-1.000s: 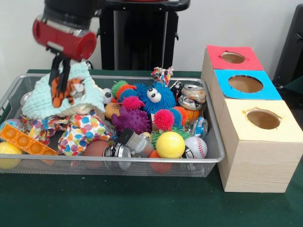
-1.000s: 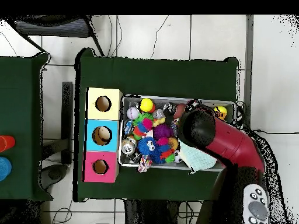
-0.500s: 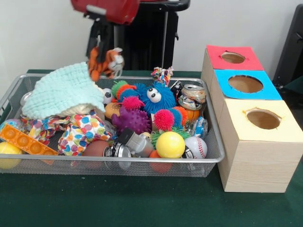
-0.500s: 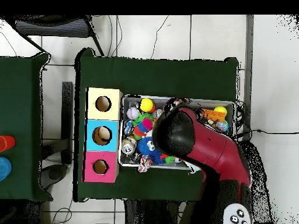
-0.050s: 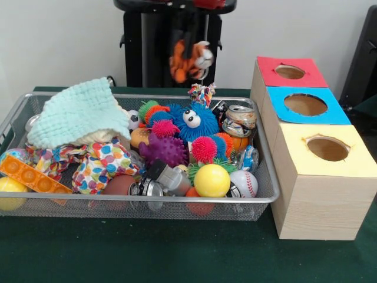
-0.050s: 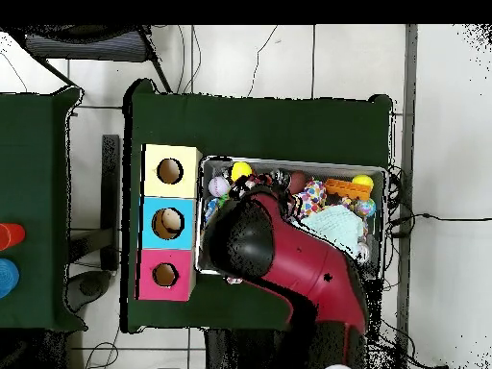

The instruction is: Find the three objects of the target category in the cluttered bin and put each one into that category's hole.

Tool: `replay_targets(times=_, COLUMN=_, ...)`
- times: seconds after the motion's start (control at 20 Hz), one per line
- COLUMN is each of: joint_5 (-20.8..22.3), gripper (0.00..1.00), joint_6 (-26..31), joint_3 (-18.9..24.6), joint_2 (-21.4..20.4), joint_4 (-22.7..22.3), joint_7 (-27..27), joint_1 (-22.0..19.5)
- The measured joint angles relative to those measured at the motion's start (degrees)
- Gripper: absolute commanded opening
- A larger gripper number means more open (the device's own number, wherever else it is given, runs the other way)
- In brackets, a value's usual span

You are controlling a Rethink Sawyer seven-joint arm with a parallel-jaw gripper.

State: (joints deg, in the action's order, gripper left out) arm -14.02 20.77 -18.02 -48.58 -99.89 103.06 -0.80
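Note:
A small orange tiger plush (image 5: 191, 60) hangs in the air above the back rim of the wire bin (image 5: 263, 187), in front of the black pedestal. My gripper (image 5: 188, 42) reaches down from the top edge and is shut on the plush. To the right stand three wooden boxes with a red-topped hole (image 5: 290, 72), a blue-topped hole (image 5: 305, 104) and a yellow-topped hole (image 5: 327, 148). In the overhead view the red arm (image 6: 298, 274) covers the bin's box-side half and hides both gripper and plush. The boxes (image 6: 169, 223) lie just beyond it.
The bin holds a mint cloth (image 5: 76, 112), a blue googly-eyed fuzzy toy (image 5: 191, 121), spiky balls, a crushed can (image 5: 238, 119), a yellow ball (image 5: 212, 180), a baseball (image 5: 243, 183), a spotted cloth (image 5: 103, 165) and an orange bubble tray (image 5: 32, 175).
The gripper lifted the tiger plush off the mint cloth and carried it up and to the right in the front view, toward the boxes. The cloth stayed in the bin.

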Motion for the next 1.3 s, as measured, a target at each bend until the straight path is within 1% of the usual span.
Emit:
replay_targets(times=0.15, joint_5=-1.50, gripper=0.00, joint_6=0.01, joint_3=-1.44, joint_2=-0.07, joint_4=-1.48, joint_7=2.24, joint_1=3.12)
replay_targets(times=0.3, joint_5=-3.23, gripper=0.00, joint_6=-0.01, joint_3=-3.27, joint_2=-0.06, joint_4=-3.25, joint_7=5.92, joint_1=7.25)
replay_targets(times=0.35, joint_5=-4.10, gripper=0.00, joint_6=0.01, joint_3=-4.12, joint_2=-0.05, joint_4=-4.22, joint_7=7.93, joint_1=9.26)
replay_targets(times=0.45, joint_5=-5.12, gripper=0.00, joint_6=-0.03, joint_3=-5.05, joint_2=-0.04, joint_4=-5.56, joint_7=10.51, joint_1=11.62)
replay_targets(times=0.55, joint_5=-5.62, gripper=0.00, joint_6=-0.12, joint_3=-5.57, joint_2=0.01, joint_4=-6.27, joint_7=12.05, joint_1=12.93)
replay_targets(times=0.6, joint_5=-6.22, gripper=0.00, joint_6=-0.37, joint_3=-6.26, joint_2=0.15, joint_4=-7.12, joint_7=14.05, joint_1=14.61)
replay_targets(times=0.75, joint_5=-7.52, gripper=0.00, joint_6=-1.55, joint_3=-7.64, joint_2=0.58, joint_4=-9.18, joint_7=17.77, joint_1=17.85)
replay_targets(times=0.95, joint_5=-8.95, gripper=0.00, joint_6=-3.96, joint_3=-8.67, joint_2=1.22, joint_4=-11.11, joint_7=21.30, joint_1=20.92)
replay_targets(times=1.05, joint_5=-10.33, gripper=0.00, joint_6=-7.17, joint_3=-9.01, joint_2=2.03, joint_4=-13.14, joint_7=24.29, joint_1=23.31)
replay_targets(times=1.2, joint_5=-11.23, gripper=0.00, joint_6=-9.80, joint_3=-9.01, joint_2=2.64, joint_4=-14.55, joint_7=26.36, joint_1=24.61)
replay_targets(times=1.25, joint_5=-12.03, gripper=0.00, joint_6=-12.70, joint_3=-8.97, joint_2=3.37, joint_4=-16.21, joint_7=28.36, joint_1=25.54)
replay_targets(times=1.3, joint_5=-12.29, gripper=0.00, joint_6=-13.42, joint_3=-8.97, joint_2=3.58, joint_4=-16.65, joint_7=28.88, joint_1=25.71)
